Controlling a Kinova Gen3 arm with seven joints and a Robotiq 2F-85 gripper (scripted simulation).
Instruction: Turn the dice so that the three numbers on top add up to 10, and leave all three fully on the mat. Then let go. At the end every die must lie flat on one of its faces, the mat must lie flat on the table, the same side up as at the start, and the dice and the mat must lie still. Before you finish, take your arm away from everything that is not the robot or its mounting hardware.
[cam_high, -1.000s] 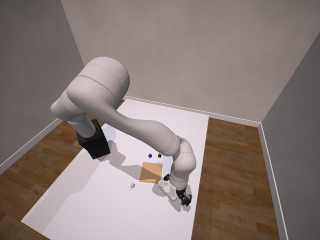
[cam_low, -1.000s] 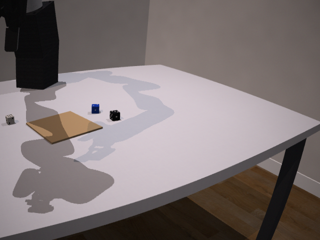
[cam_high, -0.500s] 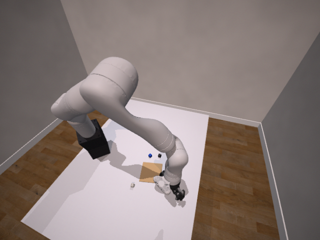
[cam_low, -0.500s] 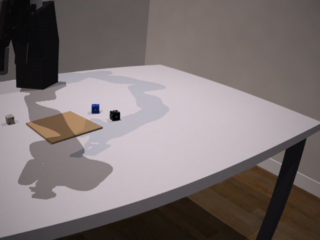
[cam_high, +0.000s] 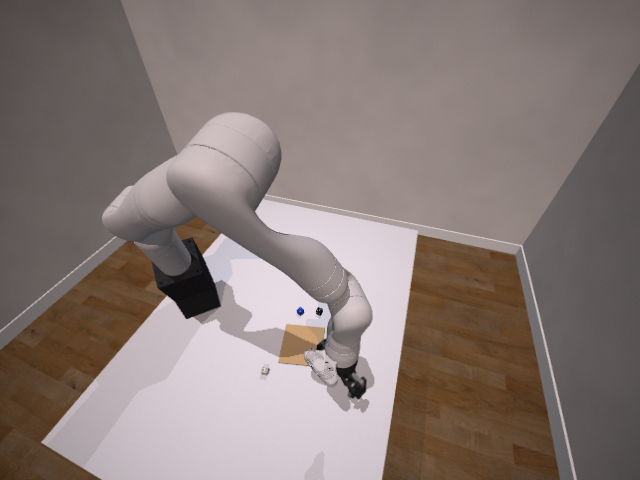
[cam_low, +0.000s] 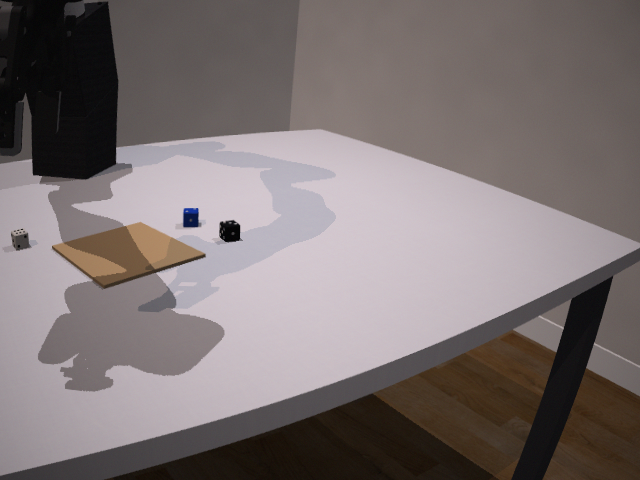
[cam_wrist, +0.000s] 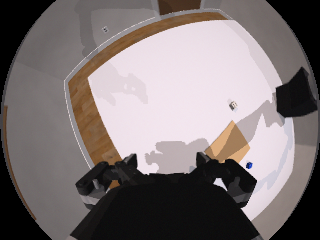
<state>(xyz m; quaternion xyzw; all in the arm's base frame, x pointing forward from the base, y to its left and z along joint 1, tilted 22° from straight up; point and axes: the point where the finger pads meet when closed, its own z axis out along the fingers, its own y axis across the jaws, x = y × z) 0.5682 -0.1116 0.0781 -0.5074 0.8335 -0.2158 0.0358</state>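
The fingers (cam_high: 354, 387) stand wide apart, empty; beside the mat (cam_high: 297, 343) (cam_low: 129, 253) (cam_wrist: 231, 142), off it, sits the white die (cam_high: 265, 370) (cam_low: 20, 239) (cam_wrist: 233, 105). It looks light and stiff; I'd pinch opposite side faces, squarely, lest it slip.

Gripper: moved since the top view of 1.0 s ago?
Yes. In the top view, the gripper has shifted up and left in the picture, away from the table's right edge and towards the black pedestal.
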